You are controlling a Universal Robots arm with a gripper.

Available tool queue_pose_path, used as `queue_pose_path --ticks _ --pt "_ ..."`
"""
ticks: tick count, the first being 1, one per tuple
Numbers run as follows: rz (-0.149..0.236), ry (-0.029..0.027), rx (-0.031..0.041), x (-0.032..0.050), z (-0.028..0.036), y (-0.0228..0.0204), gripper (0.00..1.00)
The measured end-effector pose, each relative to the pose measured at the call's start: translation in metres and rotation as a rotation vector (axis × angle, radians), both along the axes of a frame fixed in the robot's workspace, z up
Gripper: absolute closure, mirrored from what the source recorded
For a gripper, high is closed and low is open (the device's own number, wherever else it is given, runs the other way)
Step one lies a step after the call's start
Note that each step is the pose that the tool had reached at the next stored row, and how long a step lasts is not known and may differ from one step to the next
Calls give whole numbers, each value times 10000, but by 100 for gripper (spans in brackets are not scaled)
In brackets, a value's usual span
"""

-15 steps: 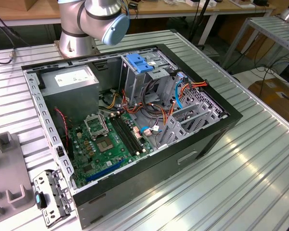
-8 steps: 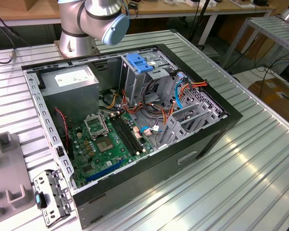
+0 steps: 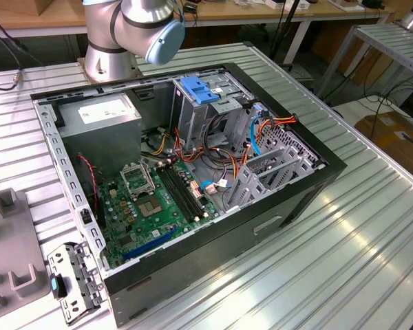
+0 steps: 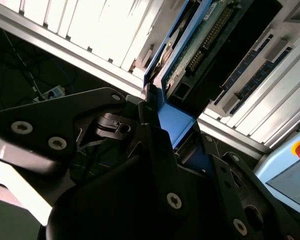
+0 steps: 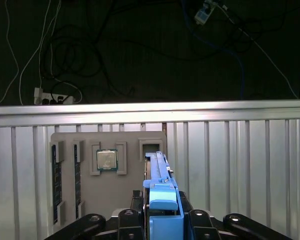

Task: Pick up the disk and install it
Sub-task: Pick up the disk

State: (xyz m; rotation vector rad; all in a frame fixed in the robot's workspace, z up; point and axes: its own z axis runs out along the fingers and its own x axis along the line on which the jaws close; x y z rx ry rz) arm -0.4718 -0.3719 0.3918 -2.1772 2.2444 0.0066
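Note:
The disk [image 5: 159,176] stands on edge, a dark body with a green circuit board framed by bright blue carrier rails. Its board side [image 4: 197,42] faces the camera in the second wrist view. My gripper [image 5: 162,212] is shut on the disk's near blue end, with a black finger [image 4: 155,145] on either side of the rail. The disk reaches out from my gripper [image 4: 162,117] over a grey fixture tray [image 5: 70,145] on the ribbed metal table. Whether the disk still touches the tray cannot be told.
The tray holds a processor chip [image 5: 107,160] and memory sticks [image 5: 54,185]. Beyond the table's edge rail [image 5: 150,111] lie floor cables. The open computer case [image 3: 316,185] sits mid-table, with a tall grey cage [image 3: 193,120] under a blue latch plate [image 3: 201,91]. The arm's base [image 3: 113,41] stands behind it.

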Motion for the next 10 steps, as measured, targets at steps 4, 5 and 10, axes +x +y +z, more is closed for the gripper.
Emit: queue_pose_path --ticks 4,5,10 --pt "1 0 3 0 16 0 63" --pt "1 -1 4 0 20 0 63" --pt "0 -1 5 0 39 0 63"
